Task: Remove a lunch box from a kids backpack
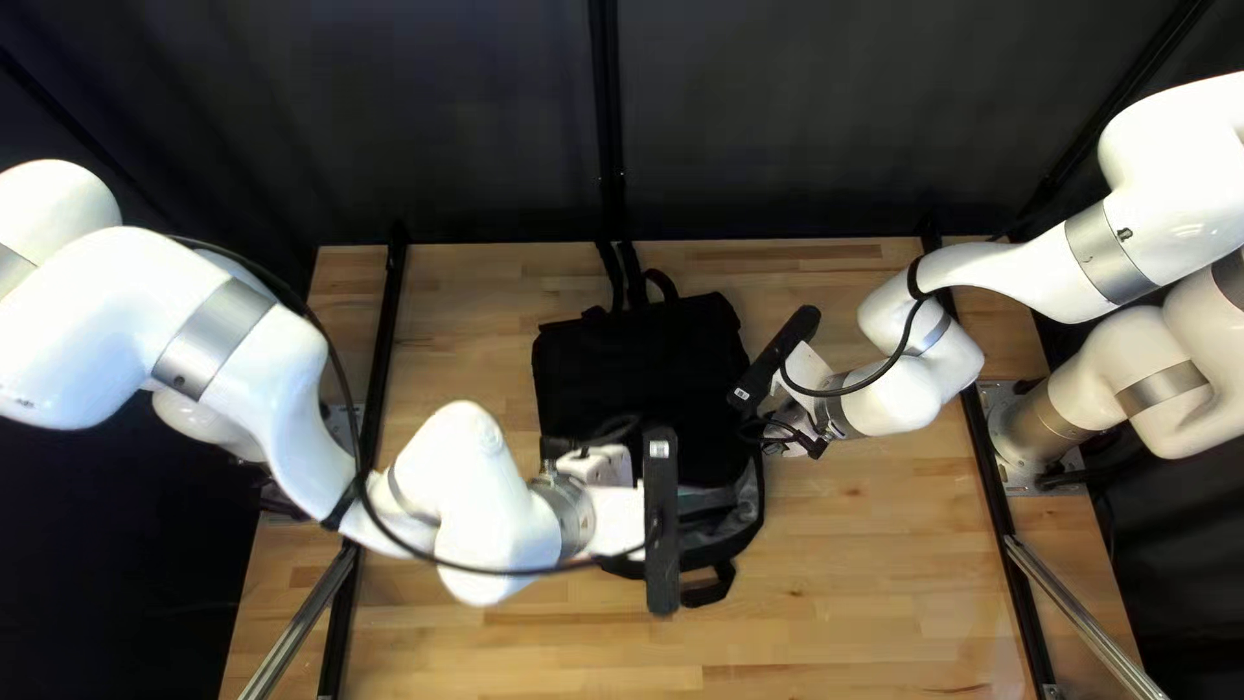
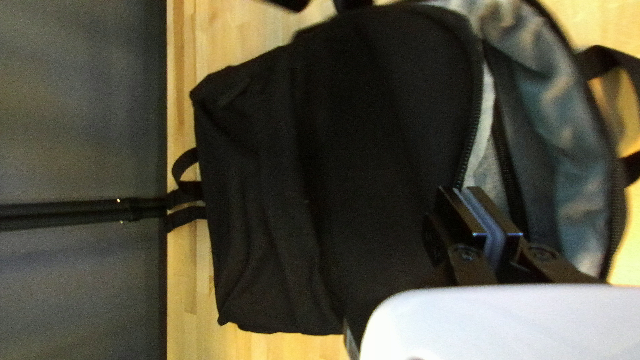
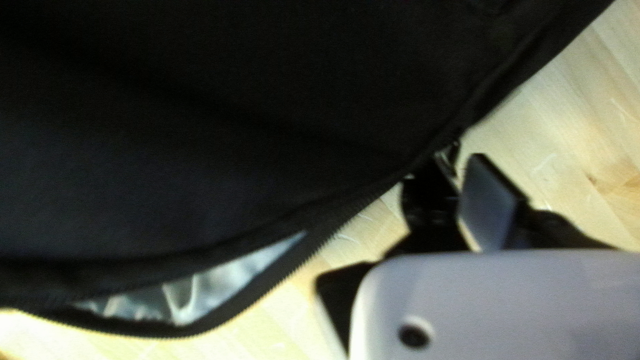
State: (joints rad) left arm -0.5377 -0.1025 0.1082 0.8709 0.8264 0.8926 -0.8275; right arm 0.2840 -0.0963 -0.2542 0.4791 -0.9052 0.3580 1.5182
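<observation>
Black backpack (image 1: 635, 370) is lying on the wooden table (image 1: 829, 571); its zipper (image 2: 476, 127) is parting, grey lining (image 2: 573, 153) showing at the mouth. Unzipping is looking well along; extraction is remaining. Lunch box isn't showing anywhere, presumably sitting inside. Left gripper (image 2: 457, 192) is hovering by the mouth, fingers pressing together, gripping nothing visible. Right gripper (image 3: 460, 163) is hanging beside the bag's edge, fingers standing apart, holding nothing.

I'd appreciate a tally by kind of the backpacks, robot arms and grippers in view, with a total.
Backpack: 1
Robot arms, left arm and right arm: 2
Grippers, left gripper and right gripper: 2
Total: 5
</observation>
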